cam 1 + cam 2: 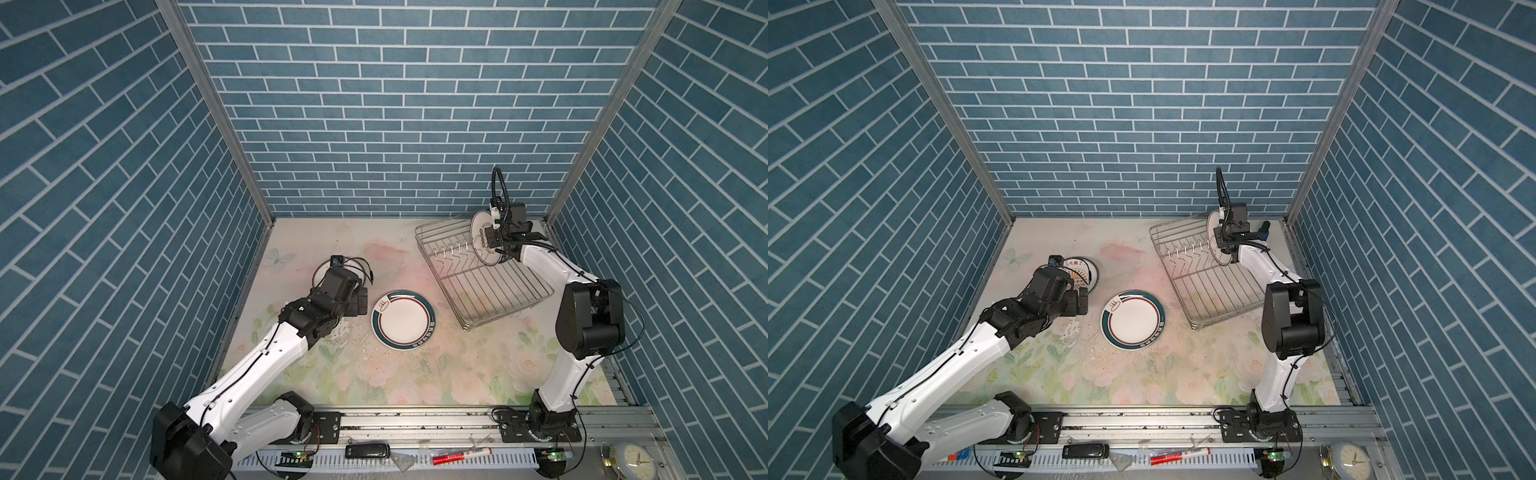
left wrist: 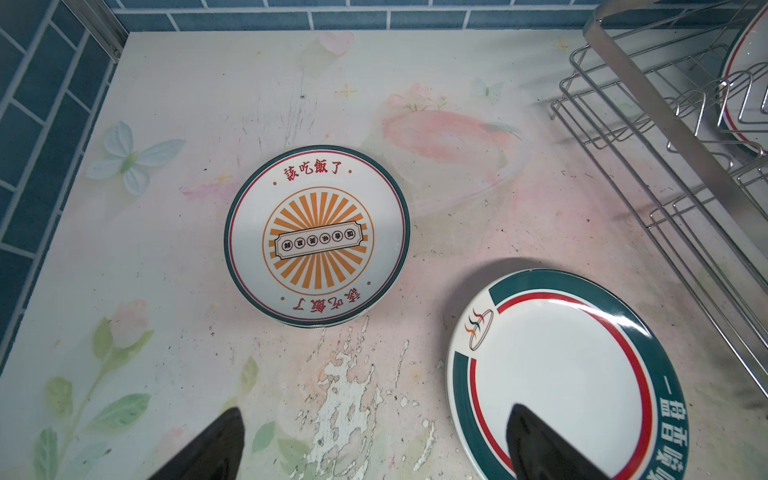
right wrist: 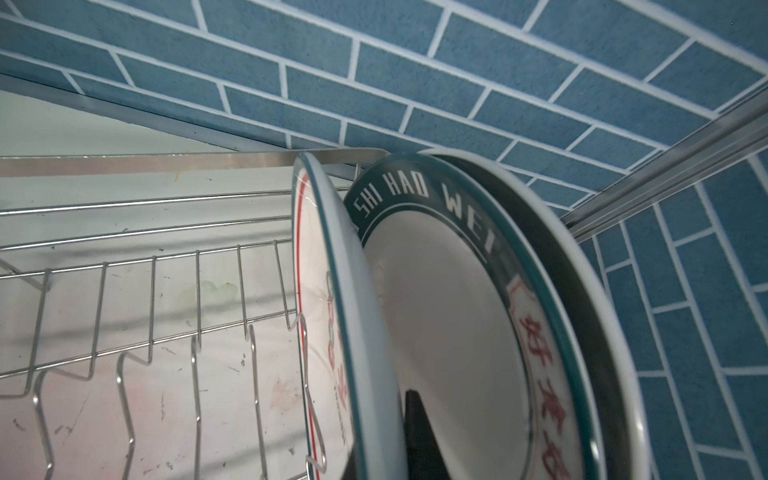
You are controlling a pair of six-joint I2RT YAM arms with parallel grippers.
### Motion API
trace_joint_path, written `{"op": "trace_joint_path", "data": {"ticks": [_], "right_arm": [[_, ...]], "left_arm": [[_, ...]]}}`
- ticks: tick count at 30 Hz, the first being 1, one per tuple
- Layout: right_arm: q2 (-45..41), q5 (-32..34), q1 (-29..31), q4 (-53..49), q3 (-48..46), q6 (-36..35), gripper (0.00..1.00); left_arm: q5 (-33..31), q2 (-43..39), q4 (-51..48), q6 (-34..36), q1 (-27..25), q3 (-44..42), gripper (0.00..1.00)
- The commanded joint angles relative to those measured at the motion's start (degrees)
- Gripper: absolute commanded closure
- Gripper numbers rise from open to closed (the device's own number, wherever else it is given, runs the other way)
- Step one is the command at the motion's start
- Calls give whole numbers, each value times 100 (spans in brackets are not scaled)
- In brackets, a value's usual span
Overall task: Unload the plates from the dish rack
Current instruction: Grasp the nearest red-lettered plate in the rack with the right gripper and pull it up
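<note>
Over on the right of both top views, the right gripper [image 1: 497,246] is pinched shut on the rim of the front plate [image 3: 322,291]. One finger [image 3: 417,432] sits between it and the next plate [image 3: 440,316], both standing on edge at the far end of the rack [image 1: 494,291]. Left of centre, the left gripper [image 2: 376,411] hangs with jaws wide apart, holding nothing, above the table [image 2: 166,249], where the sunburst plate [image 2: 318,235] and banded plate [image 1: 402,320] lie flat, near each other but apart.
</note>
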Motion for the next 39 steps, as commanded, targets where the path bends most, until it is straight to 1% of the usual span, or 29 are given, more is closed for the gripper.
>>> {"op": "trace_joint_path", "data": {"ticks": [1,5,8,12,17,19,22,24,28,31,34,39], "right_arm": [[-80,-29,-30,16,-196,-107,95],[-247,-135,-31,8,-206,-118,96],[-385,-138,-34,27,-235,-152,98],[-613,-48,-27,131,-292,-265,100],[-920,-117,-34,146,-298,-346,100],[-1108,-175,-26,242,-378,-346,100],[-1443,-461,-30,441,-541,-343,100],[-1712,-622,-31,674,-718,-357,100],[-2206,-738,-26,1232,-1082,-260,100],[-2586,-931,-21,1674,-1399,46,100],[-2953,-1062,-26,2338,-1879,651,100],[-3486,-1331,-27,3662,-2975,2524,100]], "left_arm": [[-151,-38,-140,65,54,167,1],[-41,5,-193,43,54,226,1],[7,12,-208,38,55,237,0],[24,44,-248,76,49,267,1],[-52,165,-359,57,48,325,1],[-89,165,-347,4,53,312,1],[-11,97,-259,47,53,259,1],[-2,38,-217,55,54,237,1],[-15,-17,-207,73,53,244,1],[75,-22,-179,67,54,246,1],[308,13,-68,110,50,237,1],[391,48,160,50,48,212,1]]}}
